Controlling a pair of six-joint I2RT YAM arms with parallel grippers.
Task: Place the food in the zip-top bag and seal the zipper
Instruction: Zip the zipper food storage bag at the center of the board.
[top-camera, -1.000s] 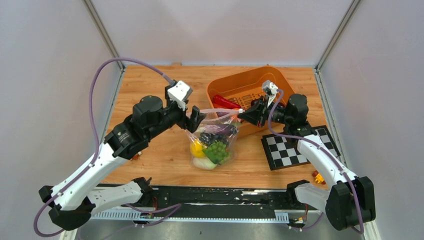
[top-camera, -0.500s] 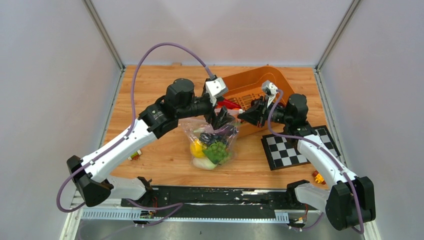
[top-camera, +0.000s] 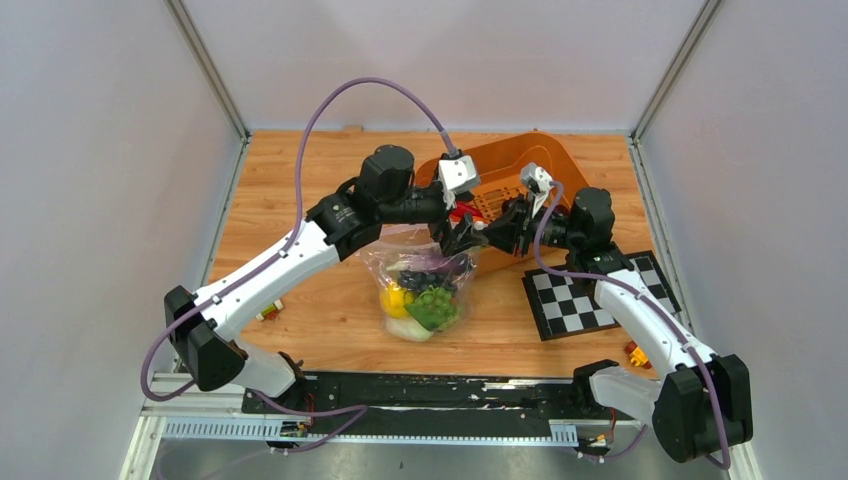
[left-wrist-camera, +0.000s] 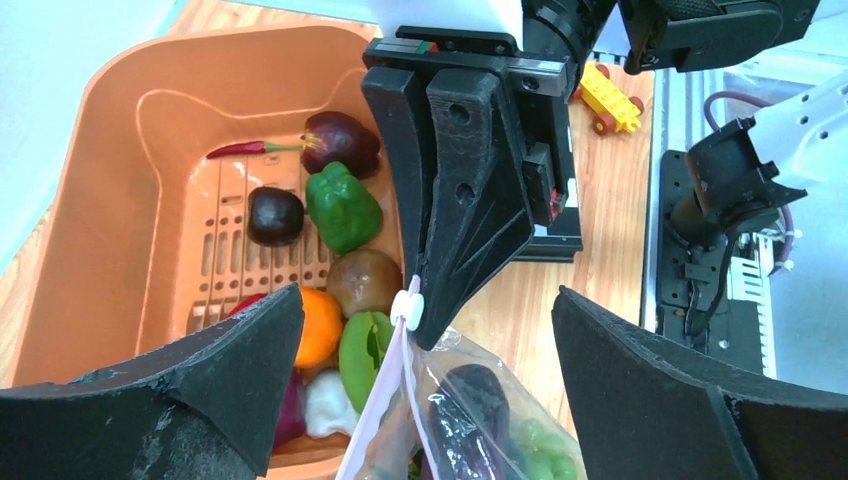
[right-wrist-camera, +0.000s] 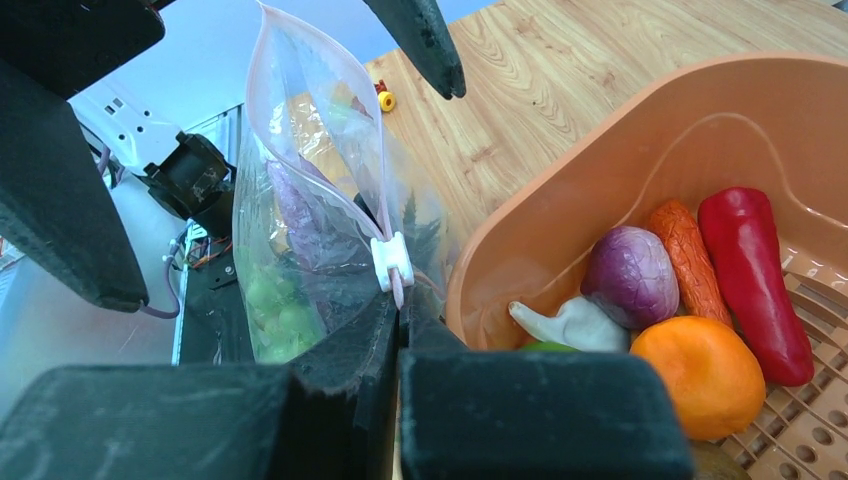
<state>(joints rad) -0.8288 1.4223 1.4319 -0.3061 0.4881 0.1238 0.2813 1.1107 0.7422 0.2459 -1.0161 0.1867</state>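
The clear zip-top bag (top-camera: 425, 290) hangs between the arms with its bottom on the table. It holds a purple eggplant, green grapes, a yellow lemon and a white piece. My right gripper (top-camera: 487, 232) is shut on the end of the pinkish zipper (right-wrist-camera: 330, 60), just below its white slider (right-wrist-camera: 391, 258). My left gripper (top-camera: 462, 232) is open, its fingers (left-wrist-camera: 250, 350) either side of the zipper (left-wrist-camera: 385, 400) near the slider (left-wrist-camera: 407, 309), touching nothing. In its own view, the right gripper (right-wrist-camera: 398, 310) has its jaws pressed together on the strip. More food lies in the orange tub (top-camera: 500, 165).
The tub (right-wrist-camera: 560, 200) stands right behind the bag and holds an orange (right-wrist-camera: 705, 375), a red pepper (right-wrist-camera: 755, 270), a purple onion (right-wrist-camera: 630, 275) and a green pepper (left-wrist-camera: 342, 205). A checkerboard (top-camera: 590, 295) lies at the right. Small toy blocks (top-camera: 268, 312) lie near the front edge.
My left arm has swept right along the bag's mouth, from its left end to close beside the right gripper. The right gripper and the bag have stayed put.
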